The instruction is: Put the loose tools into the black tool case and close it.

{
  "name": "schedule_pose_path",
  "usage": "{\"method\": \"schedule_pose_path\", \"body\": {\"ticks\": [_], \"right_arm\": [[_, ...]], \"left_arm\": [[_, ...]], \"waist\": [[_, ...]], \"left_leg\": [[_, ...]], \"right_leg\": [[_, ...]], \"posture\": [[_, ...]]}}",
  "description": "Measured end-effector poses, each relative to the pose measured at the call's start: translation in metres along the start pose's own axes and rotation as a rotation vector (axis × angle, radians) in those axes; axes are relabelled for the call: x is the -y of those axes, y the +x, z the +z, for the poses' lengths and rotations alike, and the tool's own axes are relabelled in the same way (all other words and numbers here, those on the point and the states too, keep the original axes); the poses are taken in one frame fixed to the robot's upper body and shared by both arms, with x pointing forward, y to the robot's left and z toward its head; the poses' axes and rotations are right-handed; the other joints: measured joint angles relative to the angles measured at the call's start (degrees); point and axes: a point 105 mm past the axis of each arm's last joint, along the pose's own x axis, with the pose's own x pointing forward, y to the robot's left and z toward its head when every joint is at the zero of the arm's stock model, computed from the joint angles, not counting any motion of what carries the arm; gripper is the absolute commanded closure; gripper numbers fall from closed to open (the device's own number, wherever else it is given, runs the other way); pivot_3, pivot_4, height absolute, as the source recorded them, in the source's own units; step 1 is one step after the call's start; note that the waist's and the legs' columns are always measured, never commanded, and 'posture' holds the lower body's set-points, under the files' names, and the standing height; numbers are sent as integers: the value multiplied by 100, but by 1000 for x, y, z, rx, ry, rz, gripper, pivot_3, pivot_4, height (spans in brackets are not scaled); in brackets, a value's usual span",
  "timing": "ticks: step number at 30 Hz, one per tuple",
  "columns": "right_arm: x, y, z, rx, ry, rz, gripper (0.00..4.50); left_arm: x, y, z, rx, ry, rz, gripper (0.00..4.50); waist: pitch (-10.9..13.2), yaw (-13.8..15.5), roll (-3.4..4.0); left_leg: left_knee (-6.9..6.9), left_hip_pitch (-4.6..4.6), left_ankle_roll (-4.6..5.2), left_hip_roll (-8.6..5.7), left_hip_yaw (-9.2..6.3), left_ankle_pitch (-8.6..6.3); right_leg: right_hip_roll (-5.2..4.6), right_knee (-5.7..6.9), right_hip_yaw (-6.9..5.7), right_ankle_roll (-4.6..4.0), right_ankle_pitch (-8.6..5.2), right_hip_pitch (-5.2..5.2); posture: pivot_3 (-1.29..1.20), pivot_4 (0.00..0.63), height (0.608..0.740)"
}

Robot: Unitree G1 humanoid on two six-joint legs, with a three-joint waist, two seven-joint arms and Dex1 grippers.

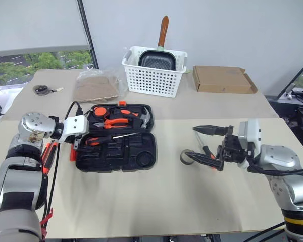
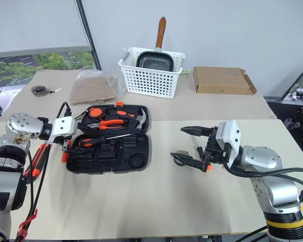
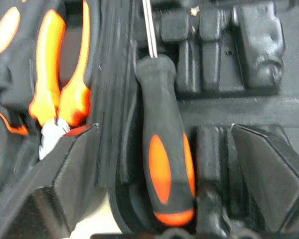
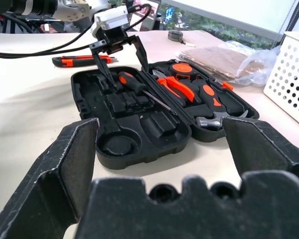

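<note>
One screwdriver (image 1: pixel 107 138) lies in your open black tool case (image 1: pixel 114 151); both the left gripper (image 4: pixel 120 52) and right gripper (image 1: pixel 208 146) gape wide, empty. The tape roll (image 1: pixel 187 157), the knife (image 4: pixel 80 60) and closing the case remain.

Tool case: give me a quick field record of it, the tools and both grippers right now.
case: open, lying flat on the table
in case, far half: pliers, hammer
in case, near half: one screwdriver, across the slots beside the hinge
left gripper: open, fingers either side of that screwdriver's handle, not gripping
right gripper: open, holding nothing
still loose: tape roll and slim screwdriver by the right gripper; knife left of the case
</note>
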Motion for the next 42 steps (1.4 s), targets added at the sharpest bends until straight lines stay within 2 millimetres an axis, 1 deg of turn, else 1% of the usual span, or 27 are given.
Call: {"method": "schedule_pose_path", "body": {"ticks": [5,8,12,14,16,17,18,20,21,22,25,26,27,28,31,36,42], "right_arm": [[1,-1,-3,-8,5,-6,0],[2,0,-3,-7,5,-5,0],[2,0,-4,-7,9,-4,0],[2,0,-4,-4,12,-4,0],[1,1,-4,-1,14,-2,0],[1,1,-4,-1,15,0,0],[1,1,-5,-2,15,-1,0],[1,1,-5,-2,15,-1,0],[1,1,-5,-2,15,-1,0],[1,1,-5,-2,15,-1,0],[1,1,-5,-2,15,-1,0],[1,1,-5,-2,14,-1,0],[1,1,-4,-1,11,-1,0],[1,1,-4,0,7,-1,0],[1,1,-3,3,-5,-2,0],[1,1,-4,5,-8,0,0],[2,-1,-6,3,-2,2,0]], "left_arm": [[-12,-7,19,118,3,52,56],[-17,-6,22,141,-31,90,56],[-27,4,28,180,-101,151,56],[-31,12,33,203,-103,181,56],[-30,20,35,214,-100,199,56],[-28,23,33,213,-103,209,568],[-26,25,31,213,-109,209,602],[-16,31,27,208,-114,175,1498],[-10,33,25,201,-113,149,1746],[-6,35,24,197,-115,134,2180],[-4,36,22,192,-115,127,3326],[-4,36,22,189,-114,128,3615],[-4,36,21,183,-112,126,4085],[-3,37,20,175,-112,120,4400],[0,41,12,135,-118,115,4400],[-2,42,11,117,-93,120,4400],[-2,48,11,94,-56,109,4400]], "waist": [[0,-8,0],[0,-8,0],[0,4,0],[0,2,0],[0,-5,0],[0,-18,0],[0,-36,0],[0,-61,0],[0,-63,0],[0,-61,0],[0,-44,0],[0,-36,0],[0,-21,0],[0,-12,0],[0,-5,0],[0,-4,0],[-1,4,0]], "left_leg": [[0,1,-8,-2,6,4],[0,1,-8,-3,6,4],[3,1,-5,-3,2,4],[3,2,-6,-3,2,4],[3,4,-13,-4,3,8],[2,5,-21,-3,5,13],[2,5,-30,-3,6,18],[1,6,-34,-3,6,20],[1,6,-34,-2,6,20],[2,5,-34,-2,5,20],[2,6,-15,-2,3,9],[2,7,-9,-2,2,6],[2,7,-7,-2,1,5],[3,7,-7,-2,0,5],[2,6,-7,-2,1,5],[3,6,-9,-3,4,6],[3,11,-5,-3,2,4]], "right_leg": [[0,-1,1,-1,0,2],[0,-2,2,0,0,5],[0,-2,2,1,0,8],[0,-1,2,1,0,9],[0,0,4,0,1,9],[1,0,4,0,1,8],[2,0,5,-1,1,7],[3,2,5,-1,1,7],[3,2,4,-1,1,7],[2,2,3,-1,1,7],[2,2,4,0,1,8],[1,3,4,0,1,8],[1,3,4,0,1,8],[1,3,4,0,1,8],[2,4,3,-1,1,7],[1,1,4,-1,1,9],[1,4,4,-1,1,12]], "posture": [[0,150,700],[0,150,700],[0,150,700],[0,150,700],[0,150,700],[0,150,700],[0,150,700],[0,150,700],[0,150,700],[0,150,700],[0,150,700],[0,150,700],[0,150,700],[0,150,700],[0,150,700],[0,150,700],[0,150,700]]}}
